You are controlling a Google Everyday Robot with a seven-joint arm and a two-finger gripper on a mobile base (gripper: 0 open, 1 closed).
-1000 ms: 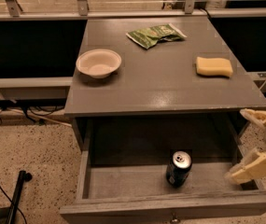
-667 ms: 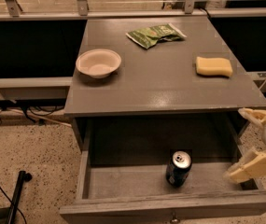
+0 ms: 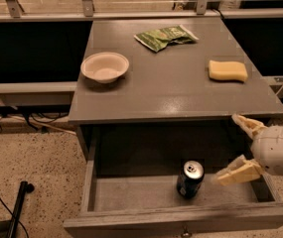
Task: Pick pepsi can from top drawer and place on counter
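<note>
Can (image 3: pixel 190 179) stands upright on the drawer floor, right of centre, nearer the front panel than the back. Drawer (image 3: pixel 131 195) is pulled out beneath the desk (image 3: pixel 171 90).

Hand (image 3: pixel 241 149) hangs at the right end of the drawer, near the can's right side but not touching it. It is released and holds nothing, with its pale fingers (image 3: pixel 238 171) spread wide, one high and one low.

Step in hand, as I judge it, is the approach and grasp.
- Slide left until the can's body sits squarely between the fingers.
- Clench around the middle of the wall, below the silver top.
- A glancing touch would likely tip the can, so bring both fingers in evenly.
- Lift straight up before swinging toward the desk.

In the way:
- The drawer's right wall is just beside the lower finger.
- The front panel is close to the can.
- The desk's near edge overhangs the back of the drawer, so the rise should stay toward the front.

On the desk:
- A bowl (image 3: pixel 105 67) sits on the left.
- A green packet (image 3: pixel 166 36) lies at far centre.
- A sponge (image 3: pixel 228 70) lies on the right.
- The bare near-middle patch looks the safest landing.

A black pole (image 3: pixel 19 202) on the floor at left is well apart.
</note>
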